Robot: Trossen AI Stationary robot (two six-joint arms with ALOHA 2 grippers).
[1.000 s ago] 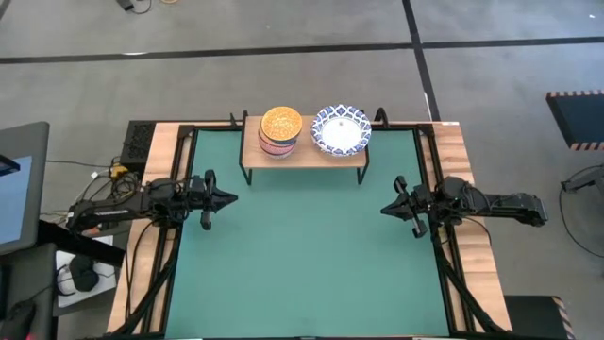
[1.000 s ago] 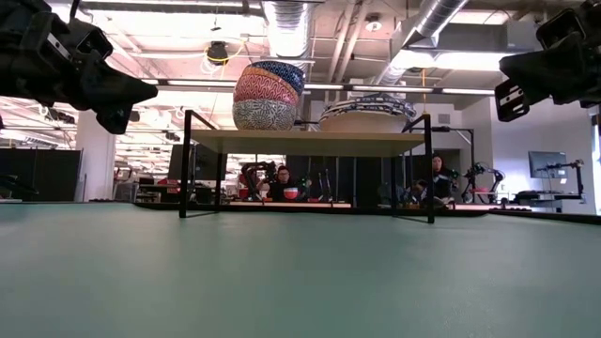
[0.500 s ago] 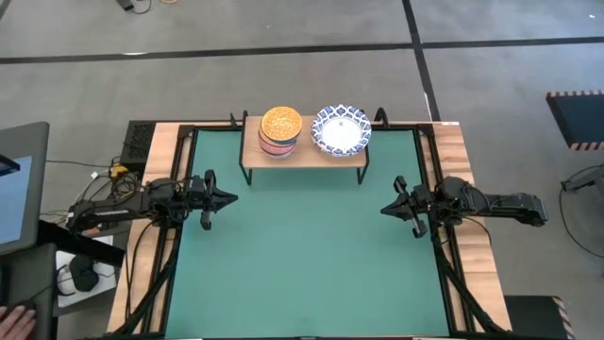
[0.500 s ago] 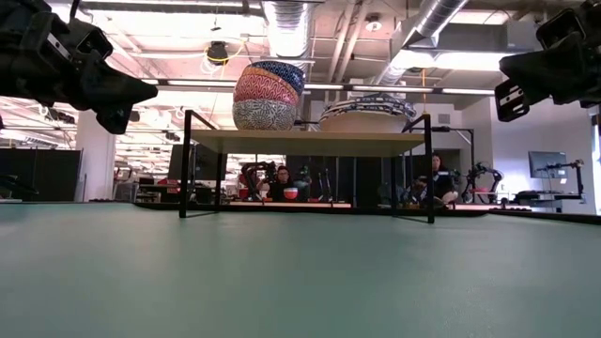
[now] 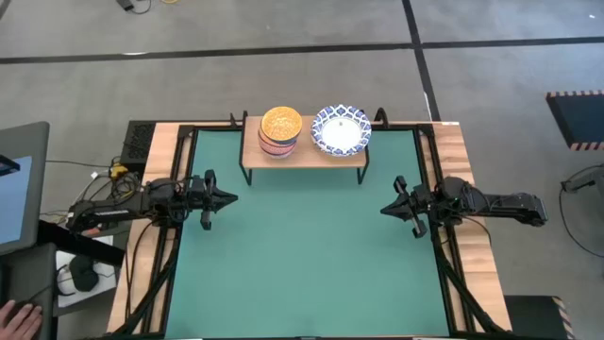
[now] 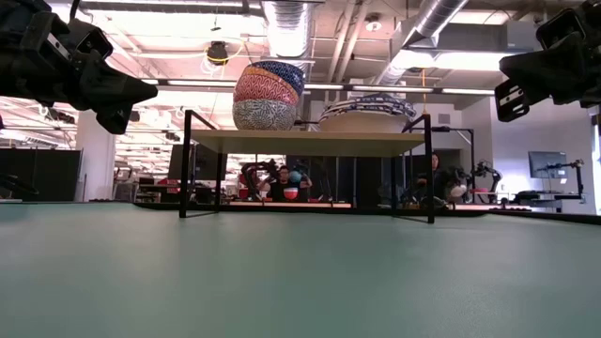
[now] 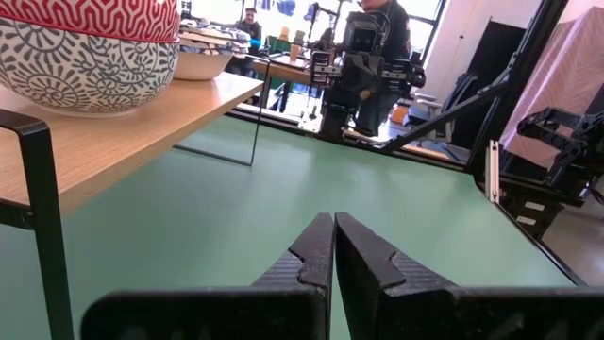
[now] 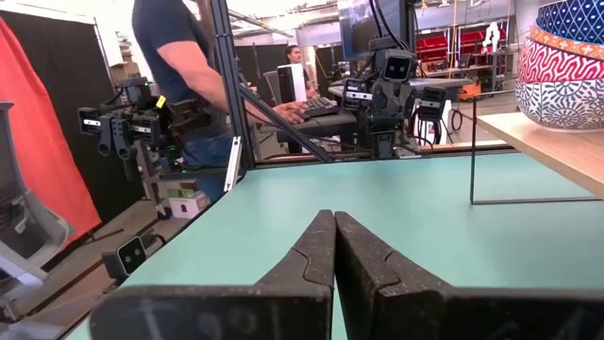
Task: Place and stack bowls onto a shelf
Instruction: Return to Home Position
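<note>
The light-wood shelf [image 5: 304,149] on thin black legs stands at the far middle of the green mat [image 5: 302,255]. On its left part sits a stack of small bowls [image 5: 280,130], golden yellow on top, then red, with a grey-patterned one [image 7: 85,71] at the bottom. On its right part rests a stack of white bowls with blue patterned rims [image 5: 341,129]. My left gripper [image 5: 231,199] hovers shut at the mat's left edge, and my right gripper [image 5: 385,210] hovers shut at the right edge. Both point level toward the middle, above the mat.
Black rails [image 5: 189,132] frame the mat on a wooden table top. A person [image 8: 189,85] stands beyond the table's left side, and other people sit at desks behind the far edge. A hand [image 5: 19,316] shows at the near left, off the table.
</note>
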